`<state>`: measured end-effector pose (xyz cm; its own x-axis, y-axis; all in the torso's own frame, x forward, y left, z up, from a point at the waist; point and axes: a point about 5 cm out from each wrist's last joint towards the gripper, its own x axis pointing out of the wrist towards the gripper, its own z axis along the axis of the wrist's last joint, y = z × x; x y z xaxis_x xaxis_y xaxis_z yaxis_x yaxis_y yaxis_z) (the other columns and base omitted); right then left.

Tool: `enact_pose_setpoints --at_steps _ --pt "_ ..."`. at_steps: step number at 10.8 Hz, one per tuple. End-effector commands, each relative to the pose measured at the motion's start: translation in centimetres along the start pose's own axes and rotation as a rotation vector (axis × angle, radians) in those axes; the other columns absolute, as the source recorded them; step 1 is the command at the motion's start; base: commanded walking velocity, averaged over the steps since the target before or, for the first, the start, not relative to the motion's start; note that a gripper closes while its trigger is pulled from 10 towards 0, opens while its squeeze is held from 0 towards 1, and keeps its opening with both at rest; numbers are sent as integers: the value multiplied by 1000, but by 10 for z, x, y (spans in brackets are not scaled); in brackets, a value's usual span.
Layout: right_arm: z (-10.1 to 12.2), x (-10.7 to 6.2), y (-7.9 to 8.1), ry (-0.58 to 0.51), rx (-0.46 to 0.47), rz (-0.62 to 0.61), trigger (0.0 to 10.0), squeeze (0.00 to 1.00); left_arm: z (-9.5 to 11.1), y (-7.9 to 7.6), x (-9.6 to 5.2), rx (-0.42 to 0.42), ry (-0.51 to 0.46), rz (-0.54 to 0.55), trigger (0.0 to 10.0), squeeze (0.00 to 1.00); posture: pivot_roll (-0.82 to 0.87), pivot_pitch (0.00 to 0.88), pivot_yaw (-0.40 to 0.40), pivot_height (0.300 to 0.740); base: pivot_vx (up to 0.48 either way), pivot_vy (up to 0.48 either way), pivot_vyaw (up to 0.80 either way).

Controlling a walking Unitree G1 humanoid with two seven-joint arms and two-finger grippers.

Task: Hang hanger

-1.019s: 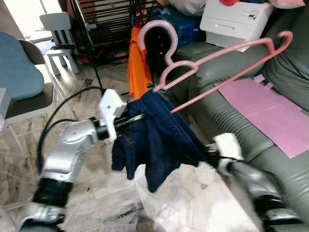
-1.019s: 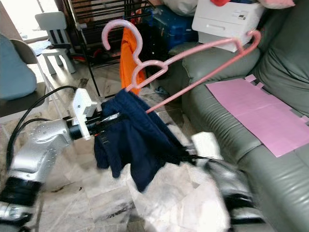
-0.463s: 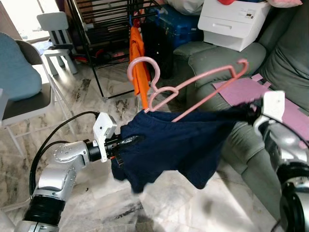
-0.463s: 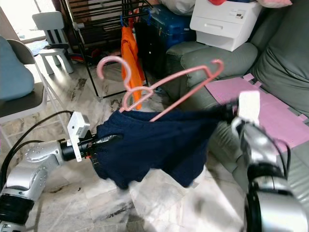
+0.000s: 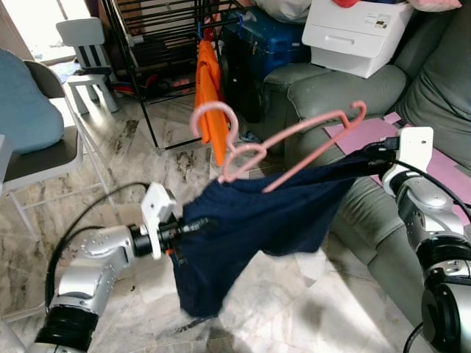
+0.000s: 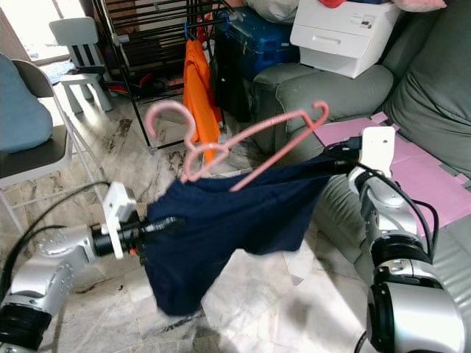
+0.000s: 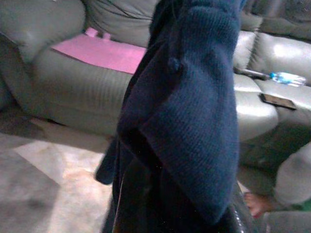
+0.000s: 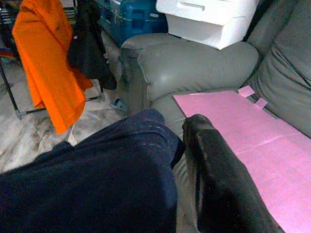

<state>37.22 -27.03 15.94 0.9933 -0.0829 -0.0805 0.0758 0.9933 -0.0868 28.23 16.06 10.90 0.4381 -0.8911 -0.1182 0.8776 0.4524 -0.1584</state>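
A pink plastic hanger [image 5: 294,136] sticks up out of the top edge of a navy garment [image 5: 250,220], with its hook [image 5: 213,116] toward the rack. The garment is stretched between my two grippers above the floor. My left gripper [image 5: 193,226] is shut on the garment's left end, from which a long flap hangs down. My right gripper [image 5: 368,158] is shut on its right end, near the sofa. In the left wrist view the navy cloth [image 7: 194,97] drapes over the fingers. In the right wrist view it [image 8: 97,179] bunches beside a black finger [image 8: 218,184].
A black drying rack [image 5: 147,44] with an orange garment [image 5: 212,95] stands behind the hanger. To the right is a grey sofa [image 5: 316,81] with a pink sheet [image 5: 456,169] and a white box [image 5: 360,33]. A chair with a blue cushion [image 5: 29,110] is at left.
My right arm has swung up from low to the sofa side and pulled the garment out wide. The hanger has tipped lower. The garment's left flap now hangs further down.
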Motion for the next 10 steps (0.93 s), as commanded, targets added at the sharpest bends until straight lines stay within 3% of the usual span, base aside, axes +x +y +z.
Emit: enact_pose_setpoints --at_steps 1,5,7,9,10 --pt "32 -2 -32 -123 62 -167 0 0 -14 9 -24 -68 44 72 0 0 -193 0 43 740 0 0 0" --pt "62 5 -12 -291 147 -95 0 0 -33 9 -25 -140 69 79 0 0 -190 0 43 740 0 0 0" --pt "63 6 -8 -303 161 -99 0 0 -38 8 -26 -159 67 94 0 0 -187 0 44 740 0 0 0" --pt "52 7 -8 -234 157 -148 0 0 -37 13 -30 -228 -9 113 0 0 -188 0 46 740 0 0 0" --pt "52 8 -8 -233 177 -151 0 0 -41 9 -31 -224 47 67 0 0 -187 0 46 740 0 0 0"
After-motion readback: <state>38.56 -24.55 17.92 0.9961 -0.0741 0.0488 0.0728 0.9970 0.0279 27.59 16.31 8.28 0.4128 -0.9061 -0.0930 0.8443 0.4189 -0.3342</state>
